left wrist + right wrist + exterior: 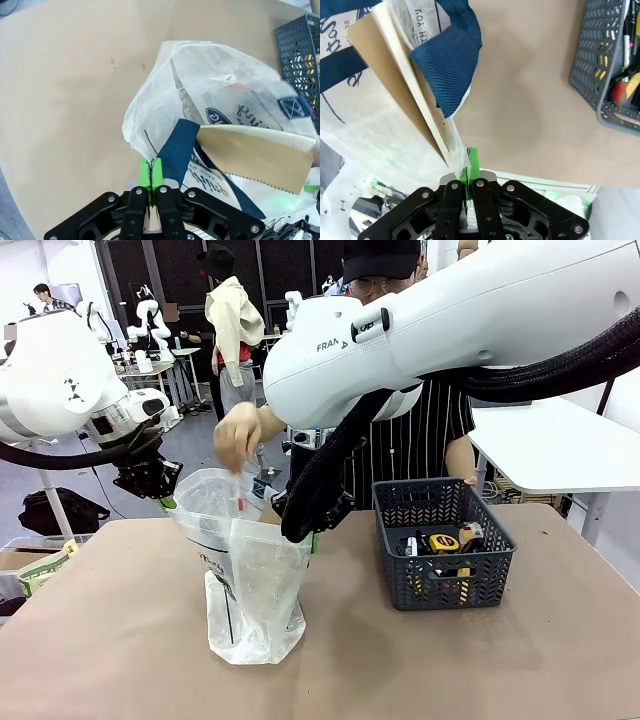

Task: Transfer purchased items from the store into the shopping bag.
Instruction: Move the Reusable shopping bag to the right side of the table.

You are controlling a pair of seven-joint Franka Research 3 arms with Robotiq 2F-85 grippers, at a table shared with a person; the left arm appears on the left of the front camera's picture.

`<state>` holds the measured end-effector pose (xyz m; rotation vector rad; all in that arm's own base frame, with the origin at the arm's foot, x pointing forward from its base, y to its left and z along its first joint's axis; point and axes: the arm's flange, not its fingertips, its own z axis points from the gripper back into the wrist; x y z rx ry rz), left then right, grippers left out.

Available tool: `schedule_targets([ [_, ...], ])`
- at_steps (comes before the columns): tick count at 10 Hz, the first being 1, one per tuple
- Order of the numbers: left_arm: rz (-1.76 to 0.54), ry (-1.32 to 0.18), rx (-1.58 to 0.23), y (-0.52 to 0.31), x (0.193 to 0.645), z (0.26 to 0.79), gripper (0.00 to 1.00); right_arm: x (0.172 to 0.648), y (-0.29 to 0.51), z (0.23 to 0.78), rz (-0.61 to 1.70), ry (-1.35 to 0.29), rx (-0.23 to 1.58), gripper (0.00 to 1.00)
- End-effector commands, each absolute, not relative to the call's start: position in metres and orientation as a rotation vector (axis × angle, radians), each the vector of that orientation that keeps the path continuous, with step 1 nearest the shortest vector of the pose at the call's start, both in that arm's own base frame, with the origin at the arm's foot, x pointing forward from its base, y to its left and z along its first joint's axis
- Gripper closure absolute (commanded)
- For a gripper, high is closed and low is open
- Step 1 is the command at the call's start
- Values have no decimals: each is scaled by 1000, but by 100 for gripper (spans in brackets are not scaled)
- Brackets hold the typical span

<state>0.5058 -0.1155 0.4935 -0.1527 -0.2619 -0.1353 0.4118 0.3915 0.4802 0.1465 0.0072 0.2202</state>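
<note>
The shopping bag [247, 580] stands open in the middle of the table, translucent with navy straps [179, 146]. My left gripper [151, 172] is shut on its rim, at the bag's left edge [160, 488] in the front view. My right gripper [469, 161] is shut on the opposite rim. A tan spiral notebook [255, 150] leans inside the bag, its edge [402, 82] seen in the right wrist view. The person's hand [238, 435] hovers over the bag's mouth with a thin item. To the right, the dark grey store basket [441, 580] holds a yellow tape measure [444, 542] and other small goods.
My right arm [450, 320] spans the upper part of the front view, its black cable sleeve [320, 490] hanging by the bag. The person stands at the far side. A white table [560, 445] lies behind at right. Bare brown tabletop [120, 640] surrounds the bag.
</note>
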Motion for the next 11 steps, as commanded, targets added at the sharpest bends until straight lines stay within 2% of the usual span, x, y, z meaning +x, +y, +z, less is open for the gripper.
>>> schedule_targets([
  [1, -127, -277, -157, -112, 502, 493, 100, 409, 387, 479, 227, 9, 160, 100],
  [11, -127, -277, -157, -112, 502, 493, 100, 409, 387, 479, 227, 9, 160, 100],
])
